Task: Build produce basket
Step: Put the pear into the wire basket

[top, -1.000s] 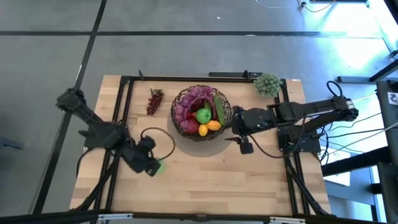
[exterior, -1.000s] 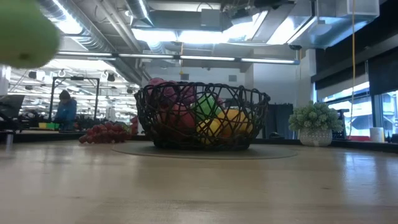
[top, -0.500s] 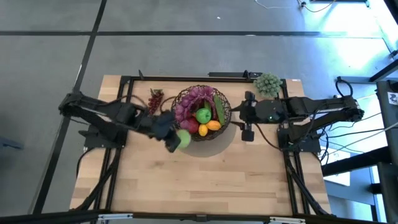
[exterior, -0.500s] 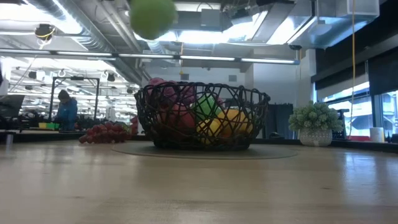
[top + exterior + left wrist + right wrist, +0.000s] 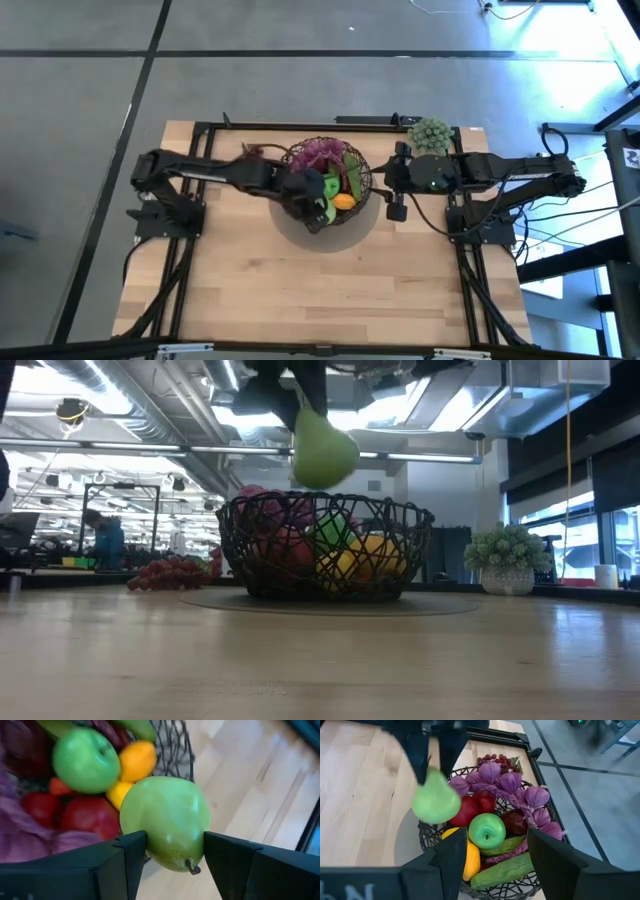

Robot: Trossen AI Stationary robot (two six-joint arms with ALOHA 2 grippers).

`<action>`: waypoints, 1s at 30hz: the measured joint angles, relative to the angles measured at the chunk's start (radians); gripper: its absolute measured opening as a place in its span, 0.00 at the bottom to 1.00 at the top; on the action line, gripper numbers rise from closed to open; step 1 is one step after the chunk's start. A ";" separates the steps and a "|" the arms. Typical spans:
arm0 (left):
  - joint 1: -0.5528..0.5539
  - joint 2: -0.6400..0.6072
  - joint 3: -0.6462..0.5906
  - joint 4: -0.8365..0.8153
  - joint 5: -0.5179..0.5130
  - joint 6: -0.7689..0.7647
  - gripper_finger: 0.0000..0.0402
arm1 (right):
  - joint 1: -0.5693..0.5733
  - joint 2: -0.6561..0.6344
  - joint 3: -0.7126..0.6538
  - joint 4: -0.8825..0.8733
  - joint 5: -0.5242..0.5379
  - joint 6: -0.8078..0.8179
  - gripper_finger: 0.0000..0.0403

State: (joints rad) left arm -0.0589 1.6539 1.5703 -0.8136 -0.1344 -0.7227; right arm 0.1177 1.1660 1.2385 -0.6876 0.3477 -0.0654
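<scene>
The dark woven-wire basket [image 5: 366, 176] stands at the table's far middle. It holds purple pieces, red apples, a green apple [image 5: 487, 830], a lemon [image 5: 470, 861] and cucumbers [image 5: 502, 870]. My left gripper [image 5: 316, 203] hangs over the basket's near-left rim, shut on a green pear [image 5: 324, 452]. The pear also shows in my wrist views [image 5: 165, 820] [image 5: 436, 801]. My right gripper [image 5: 397, 184] stands open just right of the basket, nothing between its fingers. Red grapes [image 5: 170, 572] lie on the table left of the basket. My left gripper pinches the pear's narrow stem end [image 5: 151, 846] between its two fingers [image 5: 422, 757], one on either side. The fingers come from above, slanting down. The pear hangs below them, wide end down, clear above the basket's rim [image 5: 325, 500].
A pale green bumpy cluster [image 5: 430, 135] sits at the far right corner, close to my right arm. A black frame [image 5: 300, 125] runs along the table's edges. Bare wood lies across the whole near half [image 5: 320, 290].
My left gripper has swung from the table's near left toward the basket, rising a little and rolling, with the pear carried clear of the table the whole way. My right gripper has drawn slightly toward the far edge and turned.
</scene>
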 joint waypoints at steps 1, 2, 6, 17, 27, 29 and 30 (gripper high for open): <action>0.001 0.015 0.000 -0.001 0.015 0.002 0.42 | 0.000 0.000 0.000 0.000 0.000 -0.002 0.51; 0.001 0.029 0.000 -0.001 0.023 0.008 0.42 | 0.000 0.000 0.000 0.000 0.000 -0.004 0.51; 0.001 0.065 0.002 -0.001 0.018 0.027 0.42 | 0.000 0.000 0.000 0.000 0.000 -0.004 0.51; 0.030 0.091 0.002 -0.010 0.030 0.055 0.42 | 0.000 0.000 0.000 0.000 0.000 -0.005 0.51; 0.046 0.092 0.002 -0.008 0.016 0.079 0.42 | 0.000 0.000 0.000 0.001 0.002 -0.022 0.51; 0.046 0.092 0.002 -0.007 0.016 0.079 0.42 | 0.000 0.000 0.000 0.001 0.002 -0.022 0.51; 0.046 0.092 0.002 -0.007 0.015 0.079 0.42 | 0.000 0.000 0.000 0.001 0.002 -0.022 0.51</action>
State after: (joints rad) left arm -0.0132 1.7454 1.5719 -0.8208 -0.1193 -0.6434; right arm 0.1177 1.1664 1.2385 -0.6865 0.3496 -0.0872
